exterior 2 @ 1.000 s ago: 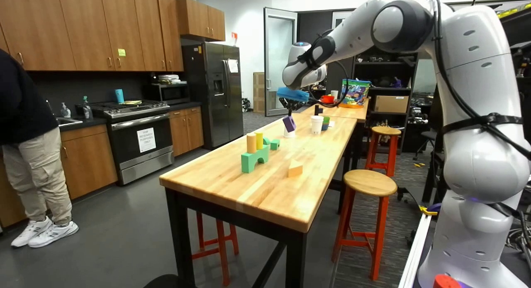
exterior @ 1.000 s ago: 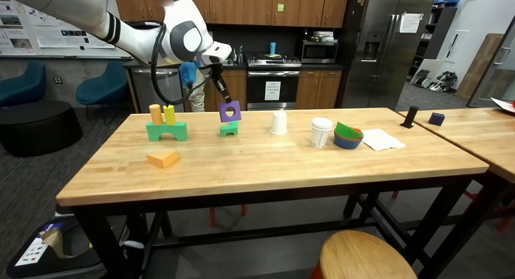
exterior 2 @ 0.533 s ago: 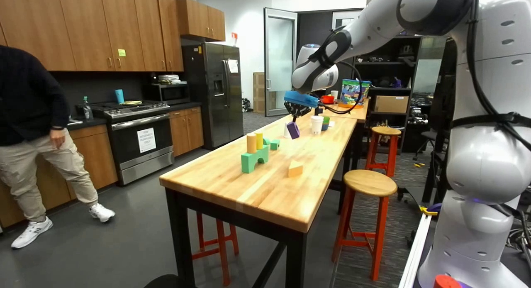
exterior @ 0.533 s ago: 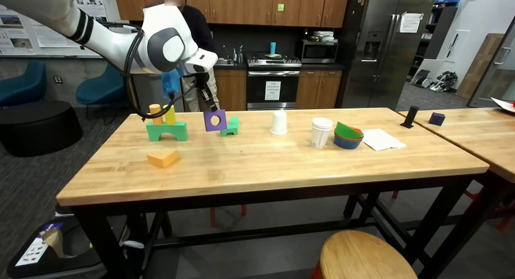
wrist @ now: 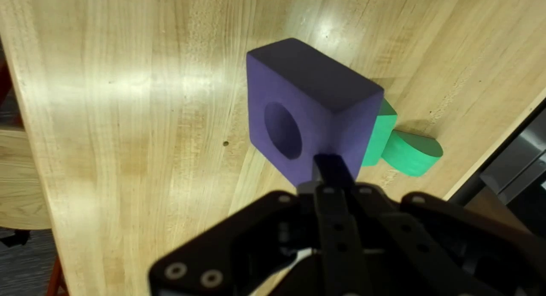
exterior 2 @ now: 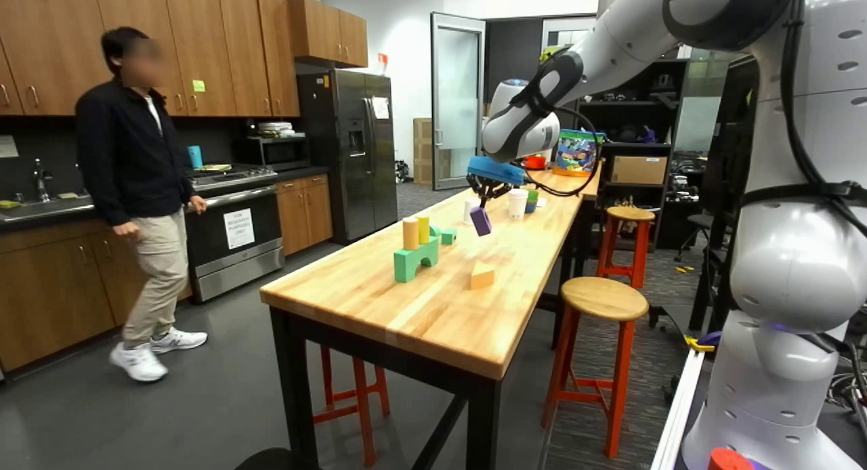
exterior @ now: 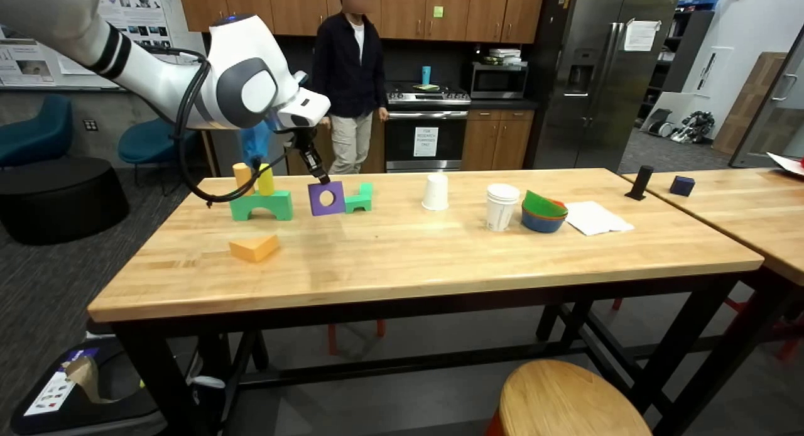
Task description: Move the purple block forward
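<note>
In an exterior view of the worktop [exterior: 402,260], a green arch [exterior: 262,200] carries an orange cylinder [exterior: 241,173] and a yellow cylinder [exterior: 266,182], with an orange wedge [exterior: 252,250] at its six o'clock and small green blocks [exterior: 359,201] at its three. From an upturned white cup [exterior: 435,192], stacked cups [exterior: 500,208], nested bowls [exterior: 543,222] and white paper [exterior: 598,220] run toward three o'clock; a person [exterior: 349,90] stands at eleven, a wooden-topped stool [exterior: 570,401] at five.

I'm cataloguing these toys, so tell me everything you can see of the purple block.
The purple block is a thick, matte, foam-looking square with a round hole through its middle. It hangs tilted over the table, apparently clear of it, with the gripper shut on its top; nothing else visibly touches it. No markings show on its visible faces.
</note>
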